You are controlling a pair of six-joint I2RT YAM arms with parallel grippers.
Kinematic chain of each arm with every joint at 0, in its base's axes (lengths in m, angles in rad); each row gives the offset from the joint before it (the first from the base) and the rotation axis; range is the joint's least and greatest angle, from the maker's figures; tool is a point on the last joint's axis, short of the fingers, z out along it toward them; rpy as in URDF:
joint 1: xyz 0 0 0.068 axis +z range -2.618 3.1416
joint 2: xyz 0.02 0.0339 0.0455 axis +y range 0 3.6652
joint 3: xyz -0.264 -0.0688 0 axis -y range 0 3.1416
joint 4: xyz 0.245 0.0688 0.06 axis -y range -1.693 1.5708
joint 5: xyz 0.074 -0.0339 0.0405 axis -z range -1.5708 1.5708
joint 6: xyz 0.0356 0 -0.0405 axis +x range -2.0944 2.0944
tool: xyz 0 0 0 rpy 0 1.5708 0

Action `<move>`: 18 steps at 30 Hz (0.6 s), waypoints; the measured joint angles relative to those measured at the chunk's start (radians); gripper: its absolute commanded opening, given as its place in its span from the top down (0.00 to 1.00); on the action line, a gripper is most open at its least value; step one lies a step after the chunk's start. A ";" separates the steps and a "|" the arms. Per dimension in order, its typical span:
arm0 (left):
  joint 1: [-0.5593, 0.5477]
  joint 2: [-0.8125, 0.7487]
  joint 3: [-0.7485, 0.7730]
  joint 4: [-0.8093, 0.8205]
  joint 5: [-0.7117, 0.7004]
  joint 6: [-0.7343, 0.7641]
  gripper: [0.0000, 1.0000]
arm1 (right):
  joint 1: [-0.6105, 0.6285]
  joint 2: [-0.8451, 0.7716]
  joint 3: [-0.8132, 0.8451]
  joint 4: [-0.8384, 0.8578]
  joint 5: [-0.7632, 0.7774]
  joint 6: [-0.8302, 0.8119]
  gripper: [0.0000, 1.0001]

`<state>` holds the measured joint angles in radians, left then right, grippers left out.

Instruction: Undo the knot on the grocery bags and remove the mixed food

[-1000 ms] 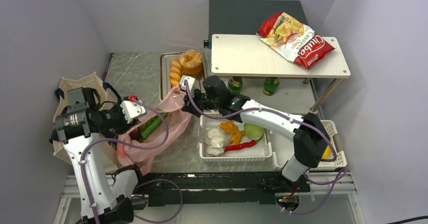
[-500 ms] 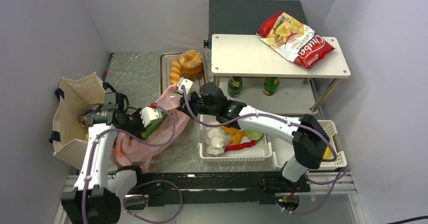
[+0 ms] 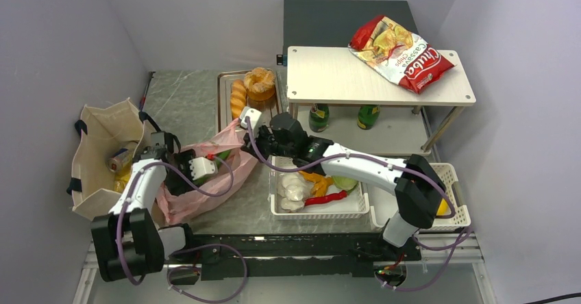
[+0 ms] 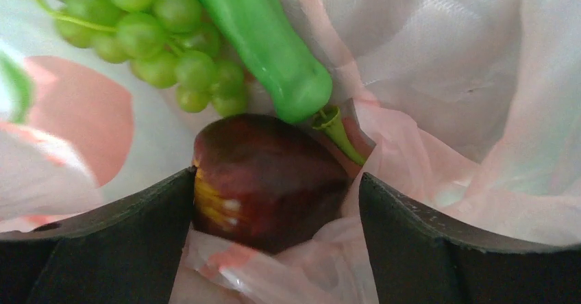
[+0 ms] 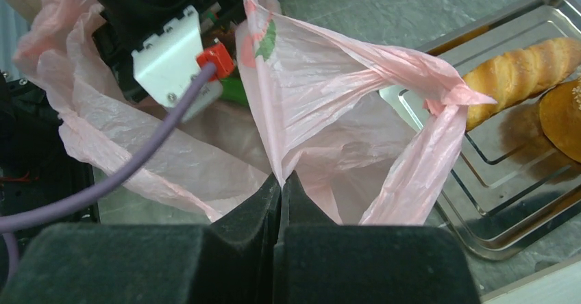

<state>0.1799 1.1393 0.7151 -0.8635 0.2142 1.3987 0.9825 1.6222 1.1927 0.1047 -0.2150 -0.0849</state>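
The pink plastic bag (image 3: 233,170) lies open between the arms. My right gripper (image 3: 245,144) is shut on its upper edge (image 5: 322,85) and holds it up, jaws pressed together on the film (image 5: 279,181). My left gripper (image 3: 214,163) reaches inside the bag. Its open jaws (image 4: 274,208) straddle a dark red fruit (image 4: 267,181); the left finger touches it and the right stands apart. Green grapes (image 4: 157,37) and a long green vegetable (image 4: 267,40) lie just beyond. The beige tote (image 3: 103,136) stands at the left with items inside.
A metal tray (image 3: 225,109) behind the bag holds a ring bun (image 3: 260,81) and a baguette (image 3: 238,97). A white basket (image 3: 318,209) holds garlic (image 3: 291,187) and cabbage (image 3: 344,179). A small shelf table (image 3: 342,78) carries the red chips bag (image 3: 401,51).
My left arm came down from above into the pink bag, onto the dark red fruit. My right gripper shifted slightly left, still holding the bag's edge.
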 measured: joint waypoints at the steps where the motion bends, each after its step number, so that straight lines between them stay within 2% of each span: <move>1: 0.000 0.019 -0.015 0.024 -0.015 0.008 0.07 | 0.000 0.005 0.004 -0.002 -0.002 0.000 1.00; 3: 0.000 0.050 -0.050 0.076 -0.048 0.023 0.08 | 0.000 0.019 0.015 -0.007 -0.005 -0.001 1.00; 5: -0.001 0.067 -0.081 0.127 -0.075 0.036 0.17 | 0.000 0.032 0.022 -0.013 -0.007 -0.002 1.00; 7: -0.006 0.079 -0.102 0.169 -0.105 0.046 0.40 | 0.000 0.042 0.026 -0.024 -0.010 -0.003 1.00; 8: -0.008 0.083 -0.103 0.179 -0.117 0.046 0.55 | 0.000 0.045 0.027 -0.030 -0.011 -0.005 1.00; 10: -0.009 0.093 -0.095 0.185 -0.129 0.035 0.80 | 0.000 0.050 0.032 -0.045 -0.013 -0.010 1.00; 11: -0.009 0.100 -0.084 0.175 -0.124 0.029 0.87 | 0.000 0.052 0.034 -0.050 -0.014 -0.012 1.00; 13: 0.002 0.106 -0.044 0.113 -0.080 0.015 0.93 | 0.000 0.052 0.037 -0.052 -0.014 -0.016 1.00; 18: 0.038 0.018 0.192 -0.185 0.170 0.034 0.96 | 0.000 0.052 0.038 -0.053 -0.018 -0.020 1.00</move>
<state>0.2176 1.1576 0.9066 -1.0481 0.3843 1.4322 0.9825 1.6745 1.2308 0.0517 -0.2333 -0.1047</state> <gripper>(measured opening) 0.762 0.007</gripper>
